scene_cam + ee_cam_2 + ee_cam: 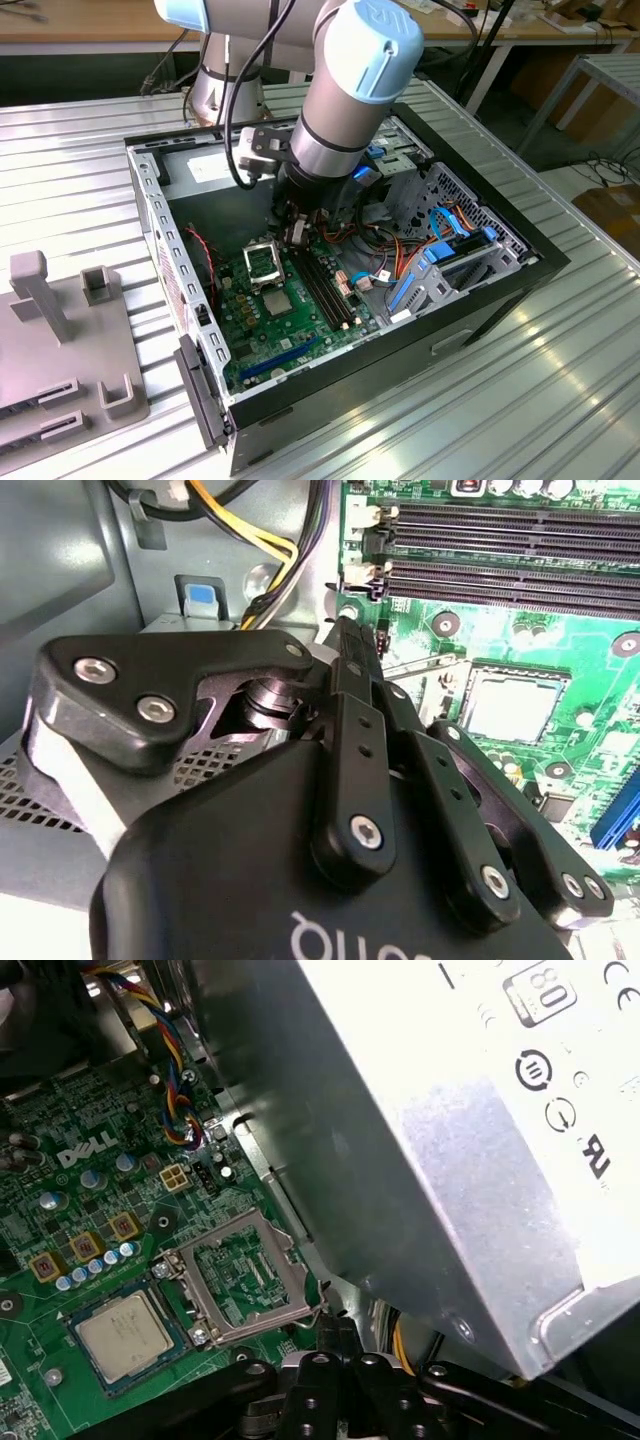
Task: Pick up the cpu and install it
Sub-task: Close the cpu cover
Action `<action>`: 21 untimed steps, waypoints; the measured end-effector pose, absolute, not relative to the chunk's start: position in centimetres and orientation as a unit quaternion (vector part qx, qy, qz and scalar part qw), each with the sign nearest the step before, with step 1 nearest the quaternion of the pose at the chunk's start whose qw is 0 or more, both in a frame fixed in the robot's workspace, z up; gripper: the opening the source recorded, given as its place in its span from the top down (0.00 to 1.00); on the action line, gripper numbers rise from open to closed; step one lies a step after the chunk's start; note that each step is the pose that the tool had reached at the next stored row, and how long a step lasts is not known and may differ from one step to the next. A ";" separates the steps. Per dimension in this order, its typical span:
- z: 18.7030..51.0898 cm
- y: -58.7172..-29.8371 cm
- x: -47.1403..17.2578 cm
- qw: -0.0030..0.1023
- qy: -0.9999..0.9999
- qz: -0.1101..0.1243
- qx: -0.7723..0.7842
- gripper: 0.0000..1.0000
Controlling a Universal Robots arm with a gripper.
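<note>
One cpu [122, 1333] beside socket frame [243, 1278].

Lab or workshop; ribbed metal bench [560, 390], wooden workbenches [90, 20] behind, cardboard boxes [612, 212]

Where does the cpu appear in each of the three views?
Exterior view: the cpu lies on the motherboard, beside the open metal frame.
First wrist view: the cpu lies beside that frame.
Second wrist view: the cpu lies near the memory slots.
Shared landmark: the green motherboard.
</note>
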State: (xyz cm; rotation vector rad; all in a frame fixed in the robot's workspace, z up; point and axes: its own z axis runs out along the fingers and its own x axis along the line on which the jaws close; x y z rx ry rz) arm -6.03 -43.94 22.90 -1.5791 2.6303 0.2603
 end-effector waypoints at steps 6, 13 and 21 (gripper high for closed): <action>23.0 -44.0 -6.2 0.030 0.853 0.083 -0.514 0.89; 23.5 -44.0 -6.2 0.028 0.853 0.079 -0.515 0.89; 24.0 -44.0 -6.2 0.027 0.852 0.079 -0.516 0.89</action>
